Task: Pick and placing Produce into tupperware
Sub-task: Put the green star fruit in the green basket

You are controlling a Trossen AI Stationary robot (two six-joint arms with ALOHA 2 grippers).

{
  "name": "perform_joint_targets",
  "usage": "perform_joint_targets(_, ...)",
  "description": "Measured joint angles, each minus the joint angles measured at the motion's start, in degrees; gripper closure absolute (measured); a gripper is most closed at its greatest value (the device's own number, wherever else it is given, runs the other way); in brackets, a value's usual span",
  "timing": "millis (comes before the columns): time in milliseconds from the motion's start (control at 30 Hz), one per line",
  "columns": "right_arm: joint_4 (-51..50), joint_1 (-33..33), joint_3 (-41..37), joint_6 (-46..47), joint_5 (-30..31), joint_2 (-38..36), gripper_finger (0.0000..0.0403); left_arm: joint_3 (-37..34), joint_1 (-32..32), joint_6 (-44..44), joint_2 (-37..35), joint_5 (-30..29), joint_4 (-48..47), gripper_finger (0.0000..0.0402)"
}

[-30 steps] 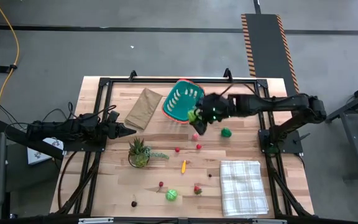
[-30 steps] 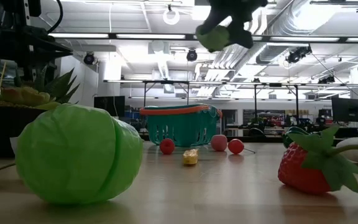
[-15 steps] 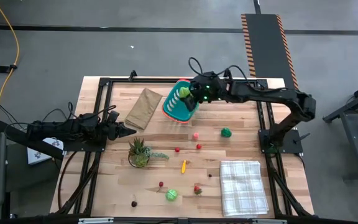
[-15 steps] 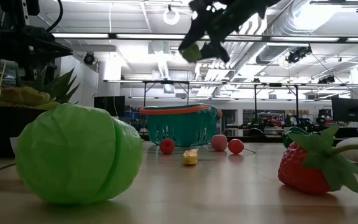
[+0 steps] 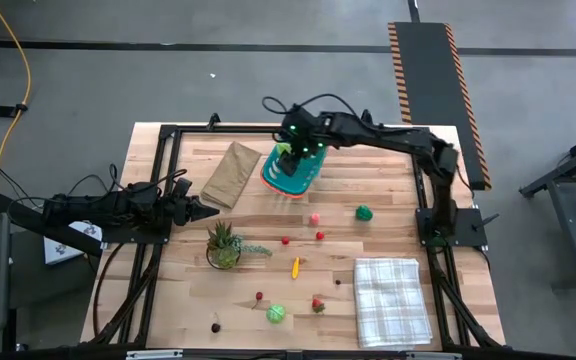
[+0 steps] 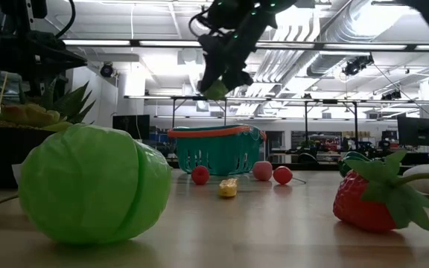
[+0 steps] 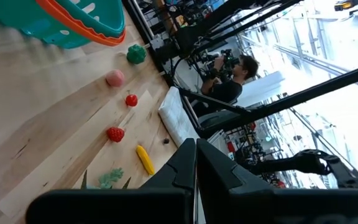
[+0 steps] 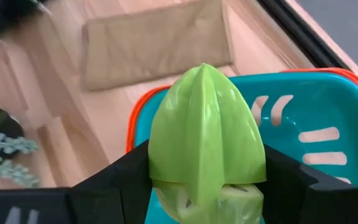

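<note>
My right gripper (image 5: 290, 153) hangs over the tupperware (image 5: 280, 180), a teal basket with an orange-red rim near the table's far edge, and is shut on a light green produce piece (image 8: 207, 143). The low view shows that piece (image 6: 216, 91) well above the basket (image 6: 216, 152). Other produce lies on the table: a pink piece (image 5: 315, 217), a dark green one (image 5: 365, 212), a yellow one (image 5: 295, 266), a green cabbage (image 5: 276, 314) and a strawberry (image 5: 318, 304). My left gripper (image 5: 208, 211) waits shut at the table's left. My right gripper pinches the light green piece between its two fingers, one finger (image 8: 120, 177) on each flank. The ridged side of the piece (image 8: 201, 112) faces the wrist camera. The piece is lifted clear, above the basket's opening (image 8: 303, 134).
A flat brown paper bag (image 5: 231, 173) lies left of the basket. A spiky potted plant (image 5: 224, 245) stands near my left gripper. A checked cloth (image 5: 391, 300) lies at the near right. Small red pieces (image 5: 320, 236) (image 5: 285, 240) dot the middle of the table.
My right gripper has carried the light green piece from above the table's middle toward the far left, to a spot over the basket, turning as it went. It has stayed shut on the piece. My left arm has kept still.
</note>
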Motion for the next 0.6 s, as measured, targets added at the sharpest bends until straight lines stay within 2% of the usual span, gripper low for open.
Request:
perform_joint_targets(233, -8.7, -0.6, 9.5, -1.0, 0.4, 7.6, 0.0187, 0.0, 0.0, 1.7, 0.0, 0.0, 0.0, 0.0399)
perform_joint_targets(600, -11.9, -0.7, 9.9, -1.0, 0.4, 12.9, 0.0187, 0.0, 0.0, 1.9, 0.0, 0.0, 0.0, 0.0399)
